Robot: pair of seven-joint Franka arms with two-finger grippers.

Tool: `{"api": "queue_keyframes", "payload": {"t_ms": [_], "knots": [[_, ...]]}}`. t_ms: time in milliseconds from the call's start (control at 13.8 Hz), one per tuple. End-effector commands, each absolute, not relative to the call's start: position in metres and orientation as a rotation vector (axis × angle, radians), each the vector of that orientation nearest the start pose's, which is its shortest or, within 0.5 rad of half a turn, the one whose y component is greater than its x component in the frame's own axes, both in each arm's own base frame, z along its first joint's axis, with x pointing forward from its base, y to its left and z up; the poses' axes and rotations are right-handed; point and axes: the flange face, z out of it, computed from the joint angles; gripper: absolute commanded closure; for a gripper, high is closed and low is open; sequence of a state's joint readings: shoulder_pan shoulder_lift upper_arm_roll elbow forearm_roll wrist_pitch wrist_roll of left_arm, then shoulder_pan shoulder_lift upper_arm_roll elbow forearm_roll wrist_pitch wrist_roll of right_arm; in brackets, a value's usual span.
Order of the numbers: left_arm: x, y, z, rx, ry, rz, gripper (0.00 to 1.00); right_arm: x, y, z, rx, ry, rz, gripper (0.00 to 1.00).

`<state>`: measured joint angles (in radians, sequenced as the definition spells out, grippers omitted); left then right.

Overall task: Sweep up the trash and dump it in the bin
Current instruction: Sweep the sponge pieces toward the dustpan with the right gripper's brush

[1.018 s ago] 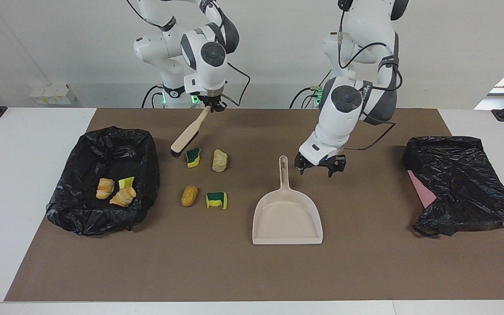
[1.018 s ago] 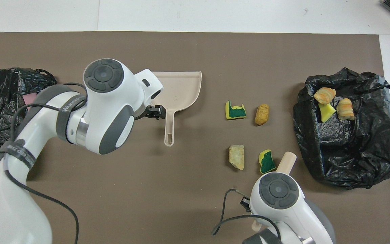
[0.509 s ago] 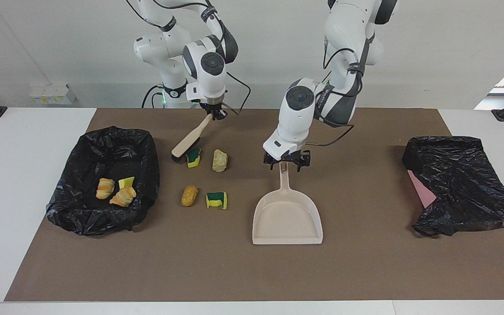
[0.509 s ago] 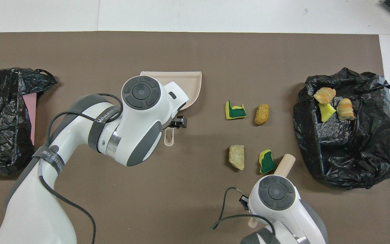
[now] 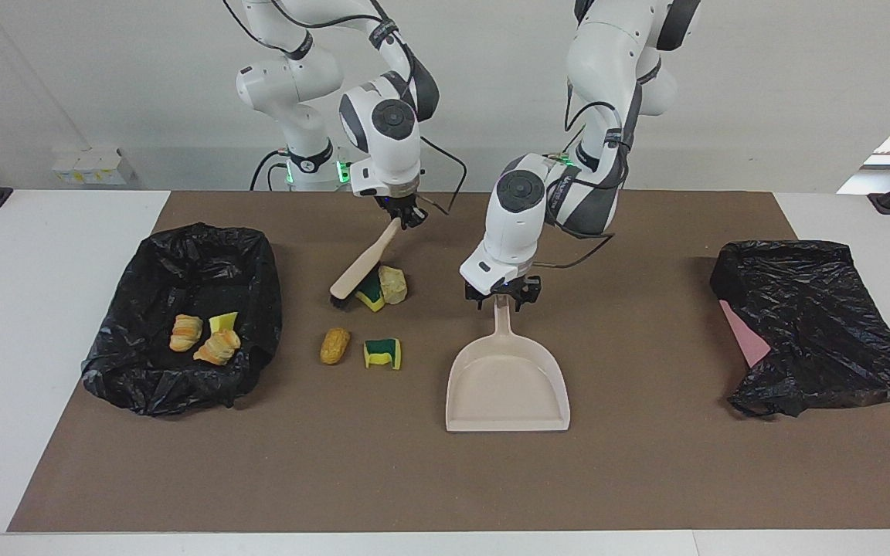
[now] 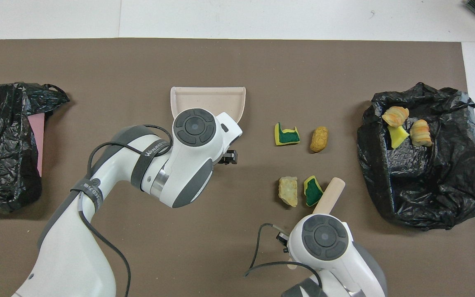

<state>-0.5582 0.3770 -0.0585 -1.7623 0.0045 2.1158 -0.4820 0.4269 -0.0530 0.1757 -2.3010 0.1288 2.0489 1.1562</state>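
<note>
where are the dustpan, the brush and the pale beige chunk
dustpan (image 5: pixel 507 386): facing view, on the bare pan floor.
brush (image 5: pixel 364 270): facing view, on the wooden back of its head.
pale beige chunk (image 6: pixel 288 191): overhead view, on its middle.

One high camera faces the robots, one perhaps overhead; both share the mat (image 5: pixel 646 479)

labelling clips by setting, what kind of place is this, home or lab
Most likely a robotics lab, not a home: two white arms mounted at a plain white table, a brown mat laid as a work surface, and staged trash beside a bag-lined bin.
</note>
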Motion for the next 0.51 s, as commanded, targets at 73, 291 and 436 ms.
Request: {"api": "queue_keyframes", "payload": {"t_ms": [73,291,436], "knots": [[0.536,-0.365,0.356,-3.122,0.221,-0.023,1.00,0.445,0.282,0.363,-2.980,1.048,0.330,1.00],[0.550,-0.344,0.368,-3.101,0.222,-0.060,1.00,0.454,0.283,0.369,-2.985,1.018,0.335,1.00],[0.554,-0.324,0.387,-3.084,0.272,-0.052,1.00,0.464,0.288,0.377,-3.006,0.998,0.337,1.00]]}}
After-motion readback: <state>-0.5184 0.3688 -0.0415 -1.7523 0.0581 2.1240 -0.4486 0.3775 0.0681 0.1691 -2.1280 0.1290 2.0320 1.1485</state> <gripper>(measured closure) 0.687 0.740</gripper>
